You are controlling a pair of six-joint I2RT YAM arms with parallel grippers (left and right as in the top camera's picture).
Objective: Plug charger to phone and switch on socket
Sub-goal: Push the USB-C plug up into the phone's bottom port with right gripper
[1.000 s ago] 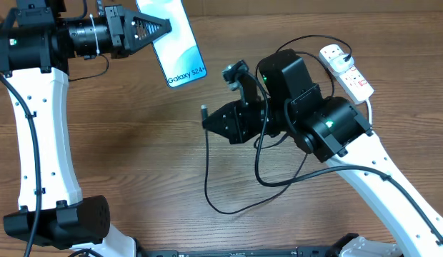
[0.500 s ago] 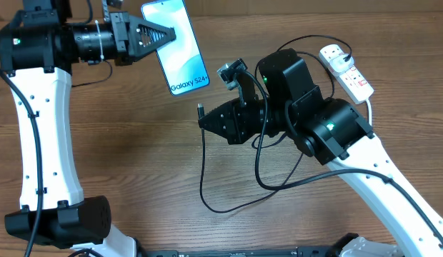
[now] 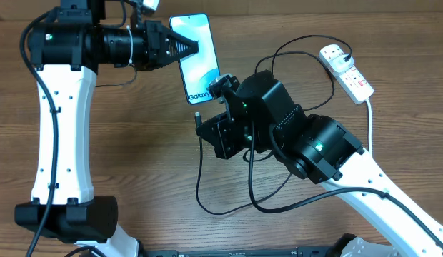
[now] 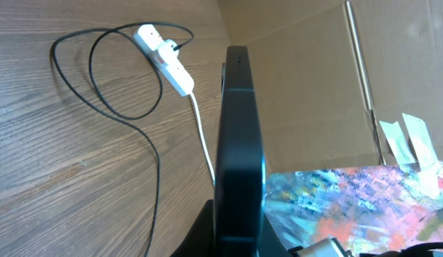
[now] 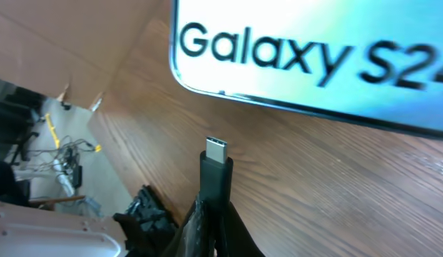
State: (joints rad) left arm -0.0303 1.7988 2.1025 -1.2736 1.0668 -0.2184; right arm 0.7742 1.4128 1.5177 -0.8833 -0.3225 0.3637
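My left gripper (image 3: pixel 184 48) is shut on the phone (image 3: pixel 198 57) and holds it above the table; its screen reads "Galaxy S24". In the left wrist view the phone (image 4: pixel 239 143) shows edge-on between the fingers. My right gripper (image 3: pixel 201 128) is shut on the charger's connector end (image 5: pixel 216 168); the silver tip (image 3: pixel 198 114) points up, a short way below the phone's bottom edge (image 5: pixel 293 64). The black cable (image 3: pixel 207 200) loops over the table to the white socket (image 3: pixel 346 70) at the back right, where its plug sits. The socket also shows in the left wrist view (image 4: pixel 164 57).
The socket's thick white cord (image 3: pixel 369 114) runs down the right side behind my right arm. Cable loops (image 3: pixel 300 50) lie between the right arm and the socket. A cardboard wall (image 4: pixel 314 78) stands behind the table.
My left gripper has carried the phone right and down toward the right gripper. My right gripper with the connector has barely moved; the gap to the phone's bottom edge has narrowed.
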